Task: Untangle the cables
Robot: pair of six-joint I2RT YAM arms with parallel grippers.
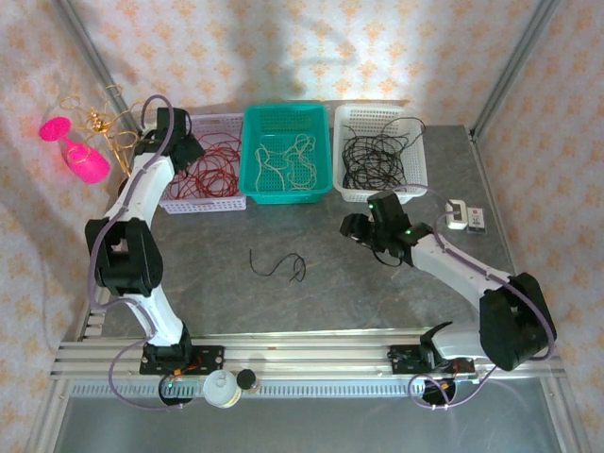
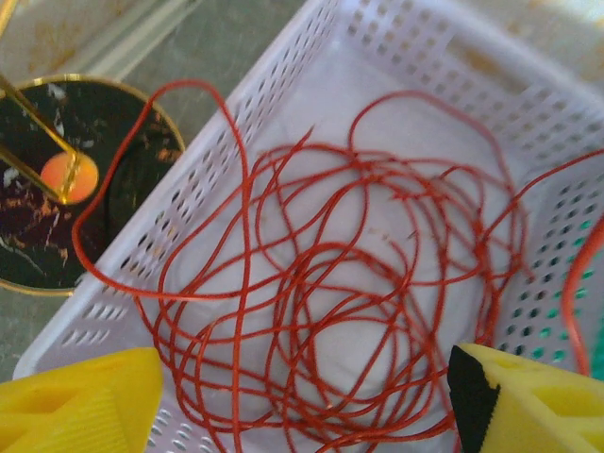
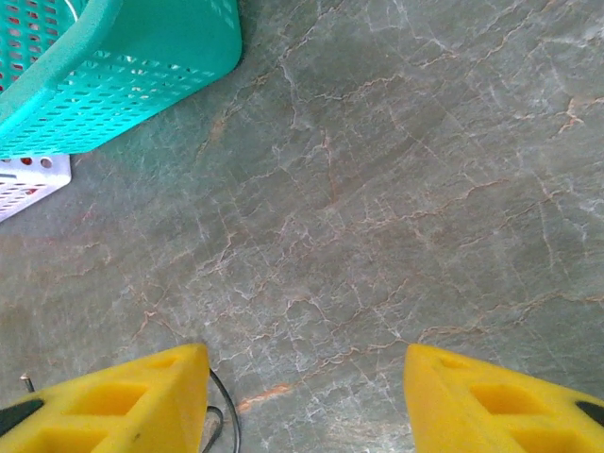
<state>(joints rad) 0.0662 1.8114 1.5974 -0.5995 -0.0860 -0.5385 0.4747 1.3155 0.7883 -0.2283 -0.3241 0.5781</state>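
Left arm: the left fingers (image 2: 75, 406) are spread wide and hold nothing; they hang over the red cables (image 2: 311, 283).
Red cables: a loose pile in the left white basket (image 1: 203, 203), upper left of the top view.
Right arm: the right fingers (image 3: 113, 406) are parted with nothing between them, above bare desk (image 1: 377, 293), right of centre.
White cables (image 1: 288, 160): in the teal basket (image 1: 288, 195), upper middle.
Black cables (image 1: 377, 156): coiled in the right white basket (image 1: 382, 195).
Loose black strand (image 1: 276, 264): flat on the desk at centre, apart from the baskets.
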